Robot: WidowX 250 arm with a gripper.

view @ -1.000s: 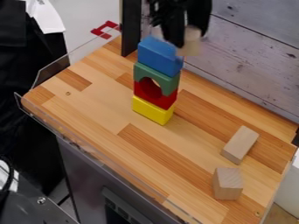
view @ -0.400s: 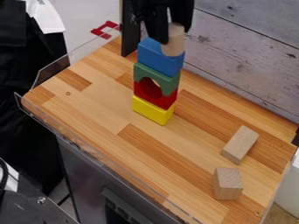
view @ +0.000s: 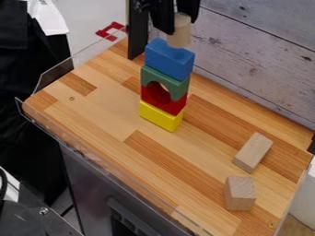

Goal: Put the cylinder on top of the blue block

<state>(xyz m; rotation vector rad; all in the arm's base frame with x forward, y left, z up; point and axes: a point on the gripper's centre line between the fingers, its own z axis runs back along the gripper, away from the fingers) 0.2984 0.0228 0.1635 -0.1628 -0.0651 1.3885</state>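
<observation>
At the top of the camera view the black gripper (view: 179, 24) is shut on the pale wooden cylinder (view: 179, 32), which stands upright between its fingers. The cylinder's lower end overlaps the upper back edge of the blue block (view: 167, 60) in the view; whether they touch I cannot tell. The blue block, with a curved notch in its top, crowns a stack. Under it come a green arch block (view: 148, 77), a red block (view: 148, 97) with a rounded hollow, and a yellow block (view: 161, 116) at the bottom.
Two plain wooden blocks lie at the right of the wooden table (view: 98, 110): a long one (view: 253, 152) and a shorter one (view: 239, 193). A grey plank wall (view: 258, 60) runs behind, and a dark post (view: 137, 34) stands left of the gripper.
The gripper has shifted left with the cylinder from beyond the stack's right side. Since the middle frame, both have gone up slightly and a little left. The stacked blocks have stayed put.
</observation>
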